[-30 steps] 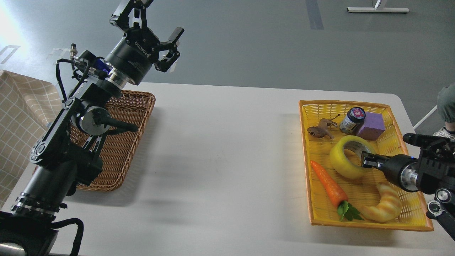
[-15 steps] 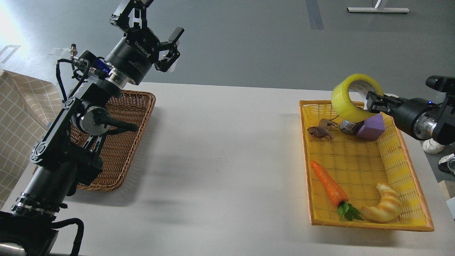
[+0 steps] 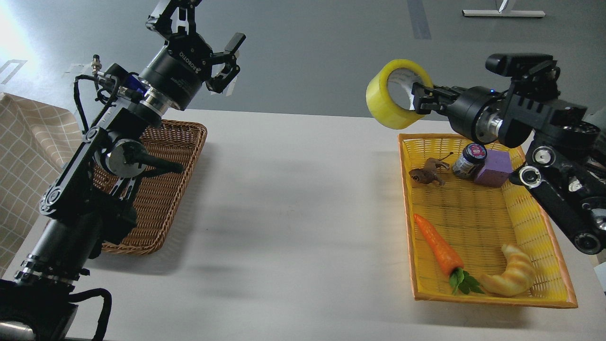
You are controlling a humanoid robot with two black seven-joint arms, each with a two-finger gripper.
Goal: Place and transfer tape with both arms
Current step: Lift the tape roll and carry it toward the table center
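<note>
The yellow tape roll hangs in the air above the table's far edge, left of the yellow basket. My right gripper is shut on the roll's right wall, one finger inside the core. My right arm reaches in from the right, over the basket. My left gripper is open and empty, raised high above the far end of the brown wicker basket.
The yellow basket holds a toy animal, a dark jar, a purple block, a carrot and a croissant. The white table lies between the two baskets.
My right gripper lifted the tape out of the yellow basket and carried it up and to the left. My left arm has barely moved.
</note>
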